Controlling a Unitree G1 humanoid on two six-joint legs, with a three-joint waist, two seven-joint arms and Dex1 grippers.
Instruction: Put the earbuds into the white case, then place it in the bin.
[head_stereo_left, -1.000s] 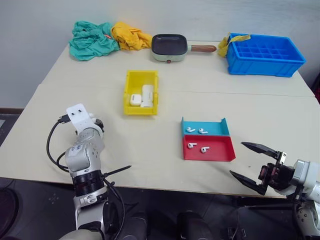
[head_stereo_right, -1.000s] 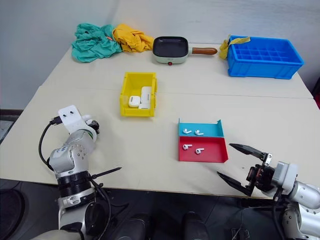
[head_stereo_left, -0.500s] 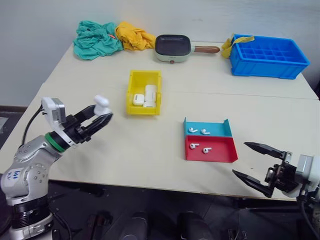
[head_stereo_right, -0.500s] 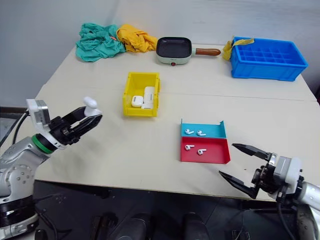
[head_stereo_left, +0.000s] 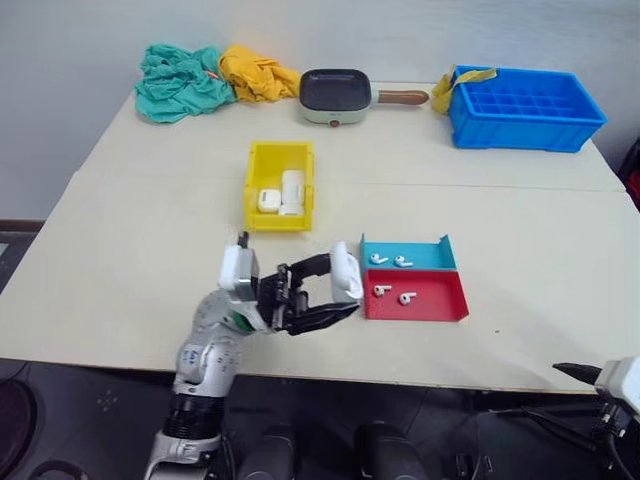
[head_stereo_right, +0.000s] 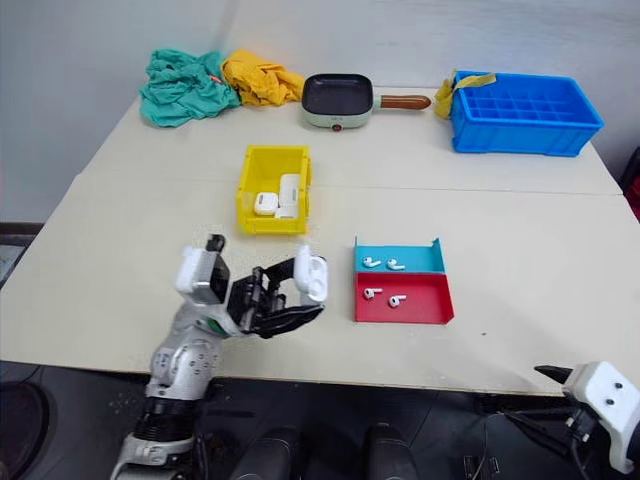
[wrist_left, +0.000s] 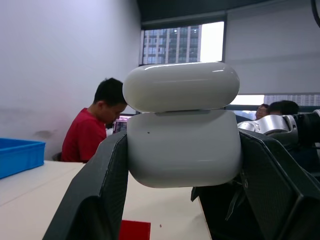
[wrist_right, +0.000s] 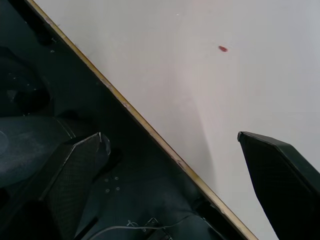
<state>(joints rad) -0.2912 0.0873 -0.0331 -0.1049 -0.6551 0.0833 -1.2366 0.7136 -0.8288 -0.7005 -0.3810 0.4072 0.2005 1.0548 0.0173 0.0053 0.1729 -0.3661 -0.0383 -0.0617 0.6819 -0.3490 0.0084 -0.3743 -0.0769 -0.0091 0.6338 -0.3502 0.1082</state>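
My left gripper (head_stereo_left: 343, 289) is shut on the white case (head_stereo_left: 346, 272), holding it above the table just left of the two trays; in the left wrist view the case (wrist_left: 182, 135) sits pinched between both black fingers. Two earbuds (head_stereo_left: 390, 261) lie in the teal tray (head_stereo_left: 430, 252) and two more earbuds (head_stereo_left: 393, 294) in the red tray (head_stereo_left: 445, 303). The yellow bin (head_stereo_left: 253, 190) stands farther back with small white cases inside. My right gripper (wrist_right: 170, 136) is open and empty over the table's front edge at the near right.
At the back stand a blue gridded crate (head_stereo_left: 525, 105), a small pan (head_stereo_left: 338, 95), a teal cloth (head_stereo_left: 180, 80) and a yellow cloth (head_stereo_left: 255, 72). A person in a red shirt (wrist_left: 95, 130) sits beyond the table in the left wrist view.
My left arm swung from the table's left side to the right, carrying the white case up beside the trays. The right gripper drew back toward the near right corner, staying open.
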